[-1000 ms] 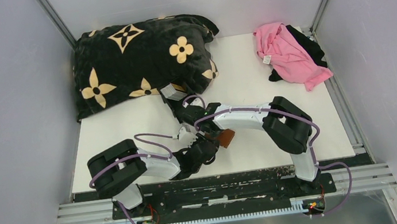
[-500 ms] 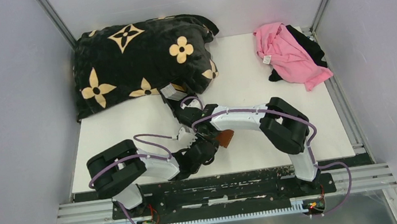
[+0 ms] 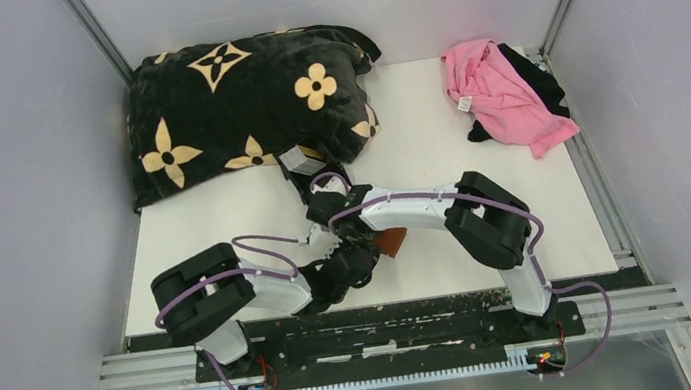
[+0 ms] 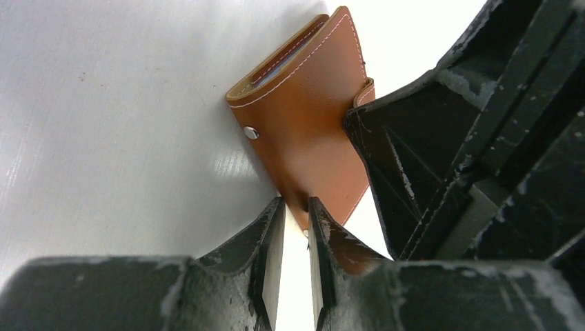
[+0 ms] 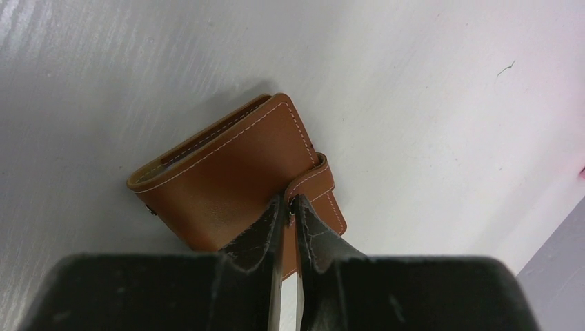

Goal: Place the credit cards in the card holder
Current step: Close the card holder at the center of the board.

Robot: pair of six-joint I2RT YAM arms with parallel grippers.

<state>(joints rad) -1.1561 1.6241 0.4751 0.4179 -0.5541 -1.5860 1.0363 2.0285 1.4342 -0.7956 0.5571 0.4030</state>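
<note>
The brown leather card holder (image 3: 391, 241) lies folded on the white table near the front middle. In the left wrist view my left gripper (image 4: 295, 208) is closing on the near corner of the card holder (image 4: 303, 124). In the right wrist view my right gripper (image 5: 291, 203) is shut on the snap tab (image 5: 319, 178) of the card holder (image 5: 227, 179). From above both grippers (image 3: 363, 253) meet at its left side. A pale grey card stack (image 3: 296, 161) sits on a small black tray at the pillow's edge, behind the arms.
A black pillow with tan flowers (image 3: 238, 98) fills the back left. A pink cloth over a black one (image 3: 505, 93) lies at the back right. The right gripper's black body (image 4: 469, 138) crowds the right of the left wrist view.
The right arm has drawn slightly left and nearer, and the card holder has shifted a little with it. The left arm has barely moved.
</note>
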